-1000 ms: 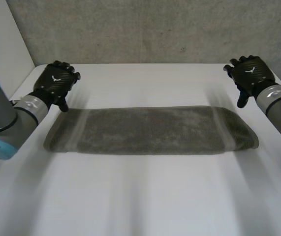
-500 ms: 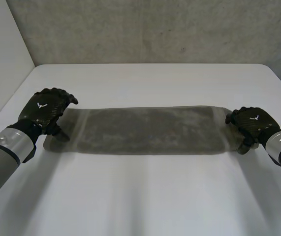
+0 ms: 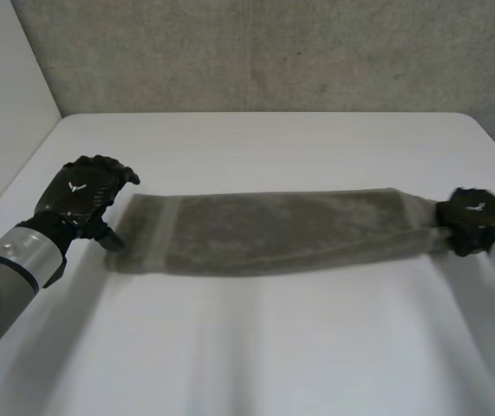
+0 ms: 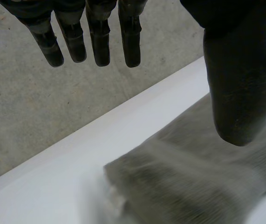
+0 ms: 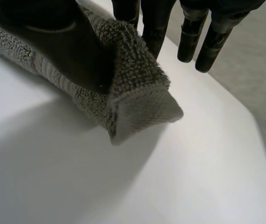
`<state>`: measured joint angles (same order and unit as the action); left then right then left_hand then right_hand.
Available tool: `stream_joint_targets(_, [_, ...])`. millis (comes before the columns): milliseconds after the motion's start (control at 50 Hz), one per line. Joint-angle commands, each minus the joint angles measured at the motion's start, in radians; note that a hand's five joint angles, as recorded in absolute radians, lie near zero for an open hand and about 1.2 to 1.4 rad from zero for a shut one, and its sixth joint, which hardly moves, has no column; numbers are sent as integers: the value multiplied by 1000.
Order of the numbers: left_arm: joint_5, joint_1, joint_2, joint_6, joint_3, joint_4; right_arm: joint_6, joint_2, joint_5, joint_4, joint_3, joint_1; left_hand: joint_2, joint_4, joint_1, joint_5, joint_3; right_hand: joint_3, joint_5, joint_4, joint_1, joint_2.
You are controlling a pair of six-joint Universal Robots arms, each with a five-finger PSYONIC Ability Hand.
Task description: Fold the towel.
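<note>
While it's stretched out into 1 long doubled strip, the grey towel (image 3: 273,232) lies across the middle of the white desk (image 3: 256,347), running from 9 o'clock to 3 o'clock. At the 3 o'clock end the right robot hand (image 3: 475,218) has it clamped, thumb (image 5: 63,42) squeezing the corner against the fingers. Over at 9 o'clock the left robot hand (image 3: 82,192) sits right by that end, fingers (image 4: 100,42) straight and spread apart, gripping nothing.

A bare robot lab: a plain white tabletop (image 3: 264,347) fills the lower frame, and a raw concrete wall (image 3: 273,52) runs across the top.
</note>
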<state>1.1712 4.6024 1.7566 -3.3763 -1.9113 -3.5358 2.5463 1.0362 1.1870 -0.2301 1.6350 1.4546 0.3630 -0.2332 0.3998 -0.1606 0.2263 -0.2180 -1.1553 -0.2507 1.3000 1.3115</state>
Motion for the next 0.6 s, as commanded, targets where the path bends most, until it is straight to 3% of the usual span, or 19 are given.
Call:
stream_joint_targets(20, [1,12,-8,0,-3,0,-101,33,-27,11,-23,-183,-23,59,-60,-5,-52,43,-66,76,96,85])
stream_joint_targets(100, [1,21,-14,0,-11,2,-228,54,-49,60,-114,-244,-26,59,-63,-2,-52,43,-66,76,96,85])
stream_joint_targets(240, [1,21,-19,0,-15,0,-198,111,-40,209,-267,-203,-26,59,-63,-2,-52,43,-66,76,96,85])
stream_joint_targets(340, [2,20,-17,0,-15,0,-100,203,-27,219,-300,-31,-26,59,-63,-2,-52,43,-66,76,96,85])
stream_joint_targets(380, [4,19,-17,0,-15,-2,-60,212,-6,218,-313,118,-26,59,-63,-2,-52,43,-66,76,96,85])
stream_joint_targets(400, [4,19,-17,0,-15,-2,-60,212,-6,218,-313,119,-26,59,-63,-2,-52,43,-66,76,96,85])
stream_joint_targets(440, [4,18,-16,0,-17,0,-57,199,40,218,-333,316,-26,59,-63,-2,-52,43,-66,76,96,85])
stream_joint_targets(460, [4,18,-16,0,-17,0,-57,199,40,218,-333,317,-26,59,-63,-2,-52,43,-66,76,96,85])
stream_joint_targets(480, [5,16,-14,0,-17,0,-60,182,78,213,-342,408,-26,59,-63,-2,-52,43,-66,76,96,85])
stream_joint_targets(500, [5,15,-13,0,-17,-2,-60,182,78,213,-342,409,-29,59,-66,1,-52,43,-66,76,96,85])
stream_joint_targets(540, [4,13,-9,0,-15,-2,-64,104,144,181,-366,565,-29,59,-66,1,-52,43,-66,76,96,85])
stream_joint_targets(560, [4,13,-9,0,-15,-2,-64,104,144,181,-366,566,-29,59,-66,1,-52,43,-66,76,96,85])
stream_joint_targets(600, [4,12,-5,0,-15,-2,-67,18,178,138,-383,694,-29,59,-66,1,-52,43,-66,76,96,85])
